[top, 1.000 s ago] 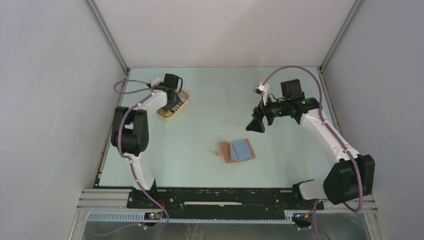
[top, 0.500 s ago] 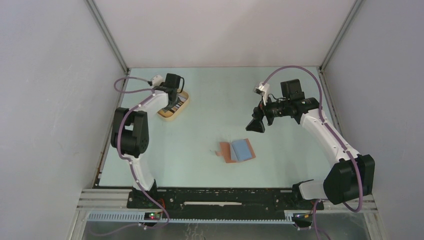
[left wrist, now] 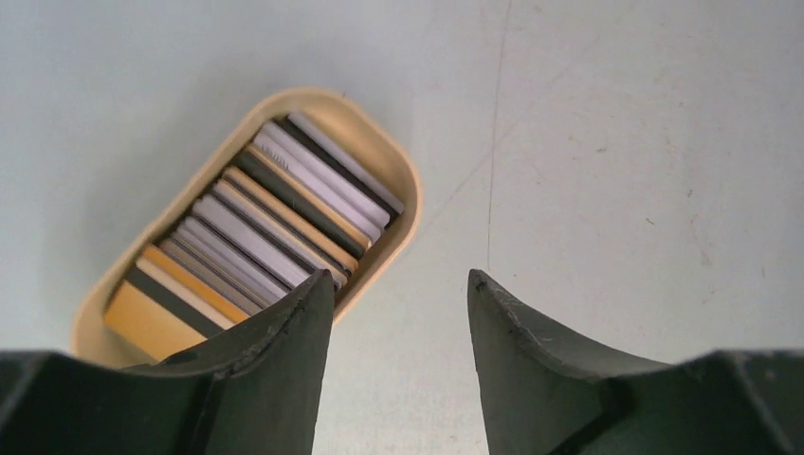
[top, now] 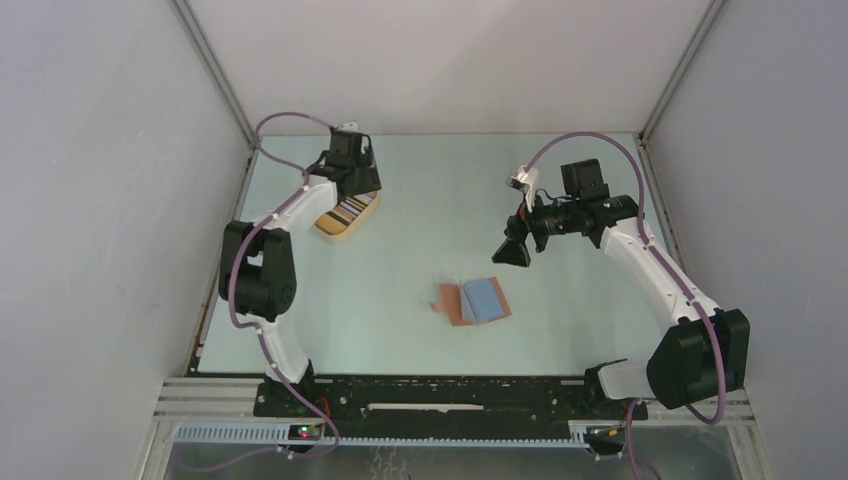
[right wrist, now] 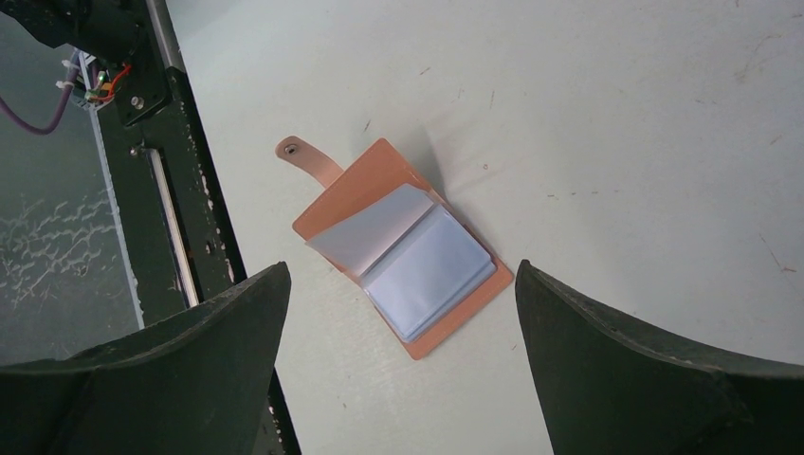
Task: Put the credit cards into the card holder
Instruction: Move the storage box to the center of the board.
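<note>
The card holder (top: pixel 475 302) lies open at mid-table (top: pixel 430 180), its clear sleeves showing and its snap tab pointing to 9 o'clock. The right gripper (top: pixel 512 250) hangs at its 1 o'clock, fingers spread wide and empty. Toward 10 o'clock, the left gripper (left wrist: pixel 398 284) hovers, fingers parted on nothing, above an oval tray (left wrist: pixel 410 194) packed with credit cards (left wrist: pixel 256 237).
</note>
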`<state>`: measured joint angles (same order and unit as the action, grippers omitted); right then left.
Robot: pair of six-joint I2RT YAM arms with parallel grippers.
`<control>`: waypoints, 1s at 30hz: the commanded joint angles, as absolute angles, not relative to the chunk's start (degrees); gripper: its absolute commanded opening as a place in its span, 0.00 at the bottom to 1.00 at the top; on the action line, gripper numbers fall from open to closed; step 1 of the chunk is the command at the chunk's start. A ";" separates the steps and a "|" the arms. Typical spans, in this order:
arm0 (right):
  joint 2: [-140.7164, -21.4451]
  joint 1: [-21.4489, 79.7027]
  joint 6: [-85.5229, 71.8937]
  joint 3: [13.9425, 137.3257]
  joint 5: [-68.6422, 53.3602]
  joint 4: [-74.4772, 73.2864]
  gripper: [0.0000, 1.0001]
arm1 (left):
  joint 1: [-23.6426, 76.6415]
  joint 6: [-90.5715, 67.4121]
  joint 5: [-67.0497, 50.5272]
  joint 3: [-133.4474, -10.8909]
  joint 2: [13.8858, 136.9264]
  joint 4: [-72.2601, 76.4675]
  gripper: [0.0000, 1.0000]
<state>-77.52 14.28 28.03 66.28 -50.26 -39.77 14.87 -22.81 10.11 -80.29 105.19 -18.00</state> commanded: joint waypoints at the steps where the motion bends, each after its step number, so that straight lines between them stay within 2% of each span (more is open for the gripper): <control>1: -76.27 14.41 29.12 66.50 -51.59 -40.33 0.97 | 13.42 -11.46 4.71 -89.60 107.78 -22.80 0.59; 11: -76.90 14.50 29.50 66.71 -51.59 -40.94 0.97 | 13.41 -5.98 -2.28 -97.00 115.32 -30.76 0.57; 17: -76.99 14.59 29.52 66.71 -51.74 -40.95 0.97 | 13.36 -4.51 -2.60 -101.66 119.62 -35.79 0.55; 30: -77.09 14.68 29.54 66.71 -51.94 -41.08 0.97 | 13.36 -2.89 -2.86 -105.34 123.73 -40.21 0.36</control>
<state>-77.52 14.35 28.82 66.28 -50.33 -40.95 13.37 -4.86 -1.93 -101.67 121.95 -38.02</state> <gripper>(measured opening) 0.969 0.389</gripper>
